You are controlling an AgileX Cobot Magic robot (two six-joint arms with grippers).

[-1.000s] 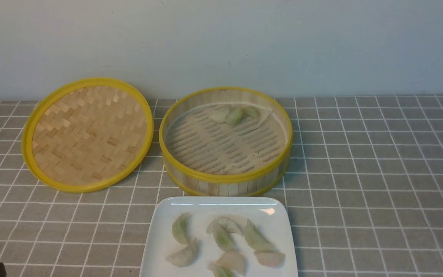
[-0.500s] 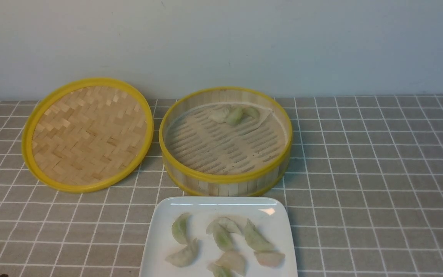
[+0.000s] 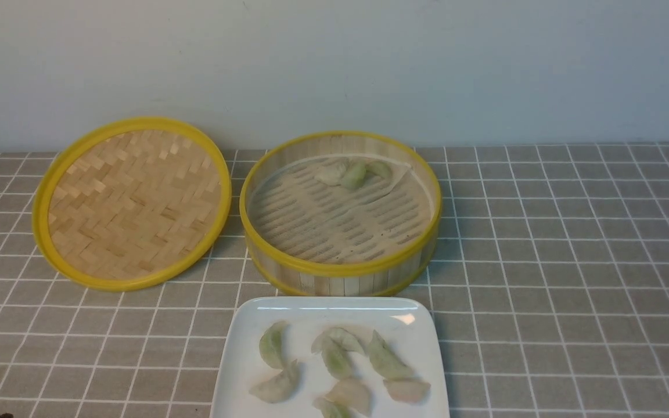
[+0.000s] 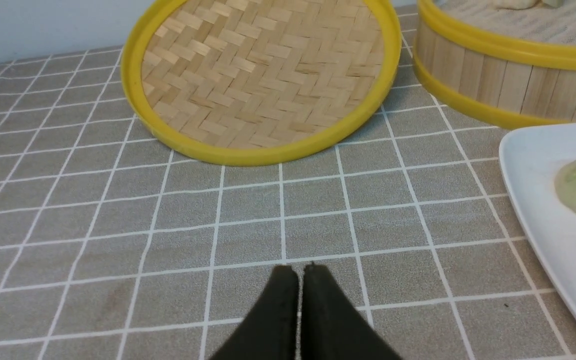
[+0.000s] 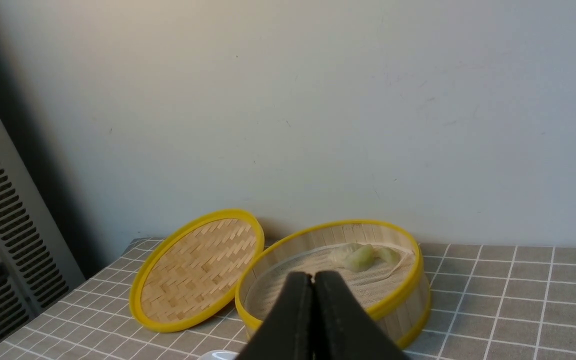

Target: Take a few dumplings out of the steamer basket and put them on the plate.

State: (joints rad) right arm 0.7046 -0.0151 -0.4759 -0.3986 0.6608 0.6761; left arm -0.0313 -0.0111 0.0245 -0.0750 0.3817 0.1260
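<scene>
Front view shows three dumplings (image 3: 353, 175) at the far inside of the bamboo steamer basket (image 3: 343, 269), beyond the white plate (image 3: 328, 307), and both end effectors, left (image 4: 302, 270) and right (image 5: 313, 276), are closed and empty, held back nearer the robot.

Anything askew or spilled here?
Nothing looks spilled. The woven lid sits beside the steamer basket, tilted against the wall, and a few dumplings overlap on the plate; neither seems a fault.
</scene>
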